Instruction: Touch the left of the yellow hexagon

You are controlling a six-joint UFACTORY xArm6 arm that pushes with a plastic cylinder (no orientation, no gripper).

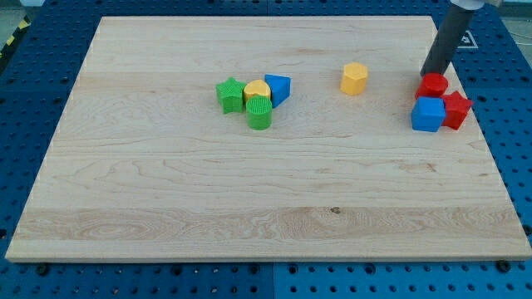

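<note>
- While my tip [426, 75] touches the red cylinder [432, 85], its very end is hard to make out.
- It holds nothing, right of the yellow hexagon [354, 78].

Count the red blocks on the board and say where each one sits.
2. The red cylinder sits at the view's right, just under my tip. The red star lies below and right of it, against the blue cube. None seems hidden.
</note>
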